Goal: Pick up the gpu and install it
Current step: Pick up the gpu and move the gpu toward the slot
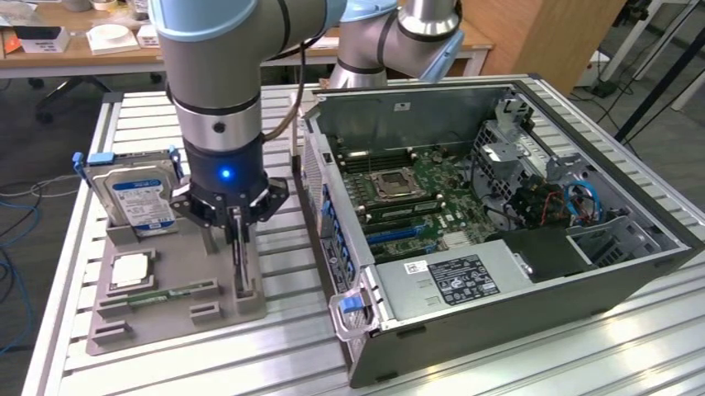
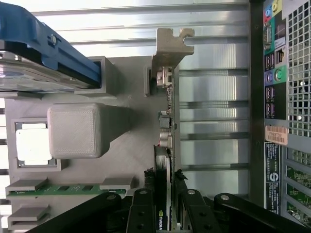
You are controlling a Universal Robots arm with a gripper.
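**Wrist view: claw closed on the graphics card in its holder**

The graphics card [image 2: 163, 204] stands on edge in a slot of the grey tray [image 2: 126, 121]. Its silver bracket [image 2: 171, 46] is at the end away from the claw [image 2: 164, 177]. The claw is partly closed and straddles the card. One black finger [image 2: 146, 208] lies against each face, so the card is gripped while it sits in the slot.

In the exterior view the arm points straight down over the tray [image 1: 177, 318], which rests on the slatted desk [image 1: 144, 115]. The claw [image 1: 238, 227] grips the top edge of the upright card [image 1: 243, 268].

The tray also holds:
- a hard drive [image 1: 141, 198] standing near the card
- a processor chip [image 1: 130, 271]
- a green memory stick [image 1: 165, 294]

An open computer case [image 1: 496, 223] lies just beside the tray, on the exterior view's right.
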